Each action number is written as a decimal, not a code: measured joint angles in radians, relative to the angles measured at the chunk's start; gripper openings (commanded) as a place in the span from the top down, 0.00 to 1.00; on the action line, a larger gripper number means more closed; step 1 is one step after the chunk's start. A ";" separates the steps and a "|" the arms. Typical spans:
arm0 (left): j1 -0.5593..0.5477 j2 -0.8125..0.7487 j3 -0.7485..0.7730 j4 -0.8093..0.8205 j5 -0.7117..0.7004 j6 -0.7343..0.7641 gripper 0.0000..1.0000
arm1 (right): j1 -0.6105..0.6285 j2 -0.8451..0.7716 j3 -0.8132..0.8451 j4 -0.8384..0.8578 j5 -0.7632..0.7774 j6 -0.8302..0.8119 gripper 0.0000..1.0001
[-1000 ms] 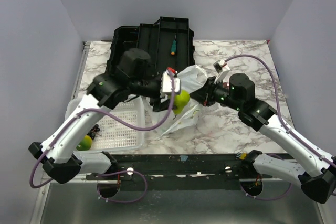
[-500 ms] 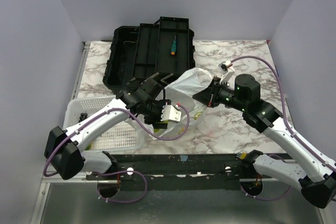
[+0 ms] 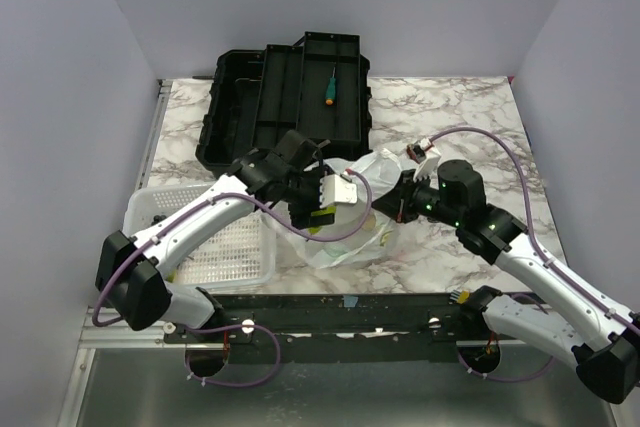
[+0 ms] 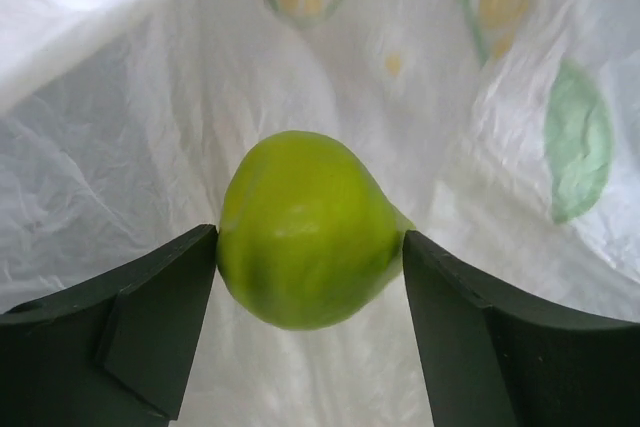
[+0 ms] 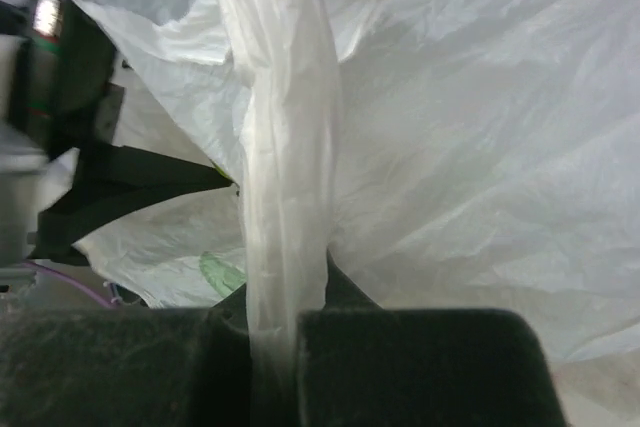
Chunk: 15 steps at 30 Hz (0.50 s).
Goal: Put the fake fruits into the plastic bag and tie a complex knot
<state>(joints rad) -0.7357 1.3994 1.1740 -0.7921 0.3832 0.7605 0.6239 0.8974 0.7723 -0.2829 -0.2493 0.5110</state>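
Marble table [image 3: 440, 107], top view: plastic bag [image 3: 345, 237] mid-table, left jaws inside its mouth, right jaws at its right edge.
Left wrist: left jaws wide, pressed on both sides of a green fruit [image 4: 305, 229] within the bag.
Right wrist: right jaws clamped on the bag's twisted handle [image 5: 285, 177].
Judgement: loading underway; knot not begun.

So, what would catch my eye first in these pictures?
Probably the bright green fake fruit, caught between the left gripper's dark fingers deep inside the white plastic bag in the middle of the scene. Next, the right gripper pinching a twisted strip of that bag. At the back lies an open black case with a green-handled screwdriver in it.
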 measured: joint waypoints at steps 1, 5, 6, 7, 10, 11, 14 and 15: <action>0.002 -0.008 0.017 0.004 0.020 -0.018 0.12 | 0.000 0.000 -0.009 0.003 0.000 0.000 0.99; 0.008 -0.056 0.085 0.046 0.113 -0.090 0.02 | -0.002 0.000 -0.024 0.026 0.002 0.004 0.99; 0.008 -0.070 0.099 0.058 0.136 -0.110 0.02 | -0.002 0.000 -0.024 0.031 0.004 0.006 0.99; 0.008 -0.080 0.109 0.067 0.154 -0.127 0.02 | -0.002 0.000 -0.024 0.037 0.006 0.011 1.00; 0.028 -0.108 0.151 0.101 0.222 -0.214 0.02 | -0.002 0.000 -0.024 0.048 0.017 0.023 0.99; 0.043 -0.113 0.166 0.118 0.252 -0.255 0.01 | -0.004 0.000 -0.024 0.050 0.021 0.029 0.99; 0.137 -0.133 0.196 0.173 0.325 -0.389 0.02 | -0.013 0.000 -0.024 0.050 0.031 0.045 0.99; 0.175 -0.142 0.202 0.188 0.338 -0.429 0.02 | -0.018 0.000 -0.024 0.050 0.035 0.051 0.99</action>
<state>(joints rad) -0.5602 1.2575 1.3762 -0.6041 0.7208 0.3313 0.6060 0.8974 0.7486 -0.2325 -0.2142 0.5617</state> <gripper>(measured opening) 0.984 0.009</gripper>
